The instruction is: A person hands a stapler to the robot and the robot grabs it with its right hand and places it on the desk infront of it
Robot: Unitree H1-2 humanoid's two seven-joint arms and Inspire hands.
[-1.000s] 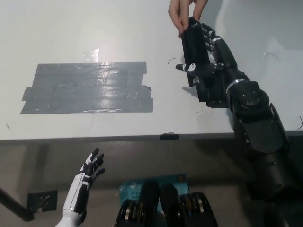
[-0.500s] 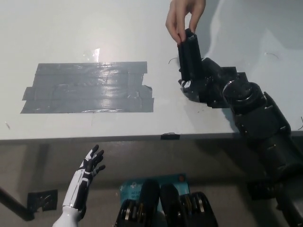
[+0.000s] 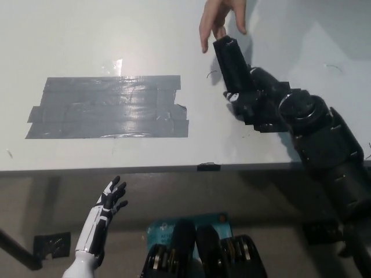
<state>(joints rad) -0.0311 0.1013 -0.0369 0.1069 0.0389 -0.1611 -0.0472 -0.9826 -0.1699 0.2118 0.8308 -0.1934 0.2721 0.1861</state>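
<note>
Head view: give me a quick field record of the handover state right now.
stapler: black, tilted, held above the desk
right hand: shut on the stapler's lower end
person's hand: at the stapler's top end, fingers spread; contact unclear
left hand: open, resting below the desk edge at lower left
desk: white
tape: grey patch on the desk, left of the stapler
placed: not yet

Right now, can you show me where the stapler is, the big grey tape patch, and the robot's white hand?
stapler (image 3: 231, 62), head view, middle of its black body.
grey tape patch (image 3: 107, 107), head view, centre of the patch.
white left hand (image 3: 112, 200), head view, middle of the hand, below the desk edge.
</note>
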